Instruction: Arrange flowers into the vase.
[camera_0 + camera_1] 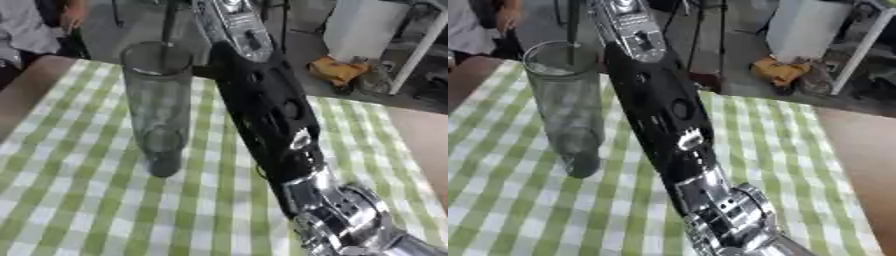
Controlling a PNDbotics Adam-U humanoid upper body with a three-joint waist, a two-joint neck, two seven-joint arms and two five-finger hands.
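Hand not visible, so its state cannot be told; the right arm (262, 115) stretches past an upright glass vase (157, 100) on the checked worktop (79, 200)

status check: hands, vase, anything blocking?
Neither hand in view. Right arm stretches up past the vase. Vase upright on checked cloth; a dark stem dips into its mouth.

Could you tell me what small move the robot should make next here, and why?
Probably lower the raised right arm to let the stem down into the vase. The glass vase stands upright on the checked cloth, with a dark stem going into its mouth; no hand shows, and the arm blocks much of the table.
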